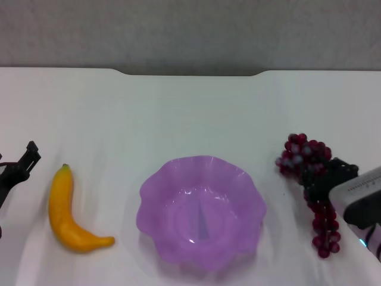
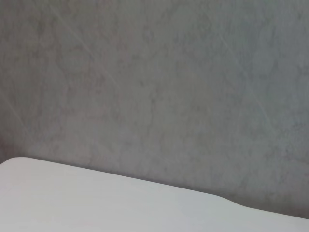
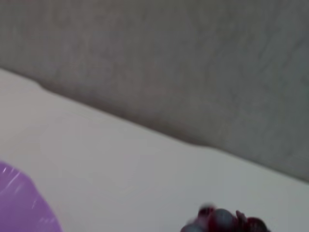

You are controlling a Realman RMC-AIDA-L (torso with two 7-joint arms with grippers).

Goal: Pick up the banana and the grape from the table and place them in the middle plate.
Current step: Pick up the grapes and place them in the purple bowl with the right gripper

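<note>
Nearest, at six o'clock on the white table (image 1: 190, 107): translucent purple middle plate (image 1: 202, 210), scalloped rim, nothing inside. At nine o'clock, glossy yellow-orange banana (image 1: 65, 213), green-tipped; beyond it the left gripper (image 1: 22, 164), parked. At three o'clock, dark red grape (image 1: 309, 179) held in the right gripper (image 1: 327, 179).

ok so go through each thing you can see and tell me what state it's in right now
banana: lying on the table, left of the plate, untouched.
grape: right of the plate, right gripper holding it by its middle.
plate: empty, upright.
left gripper: at the table's left edge, beside the banana, holding nothing.
</note>
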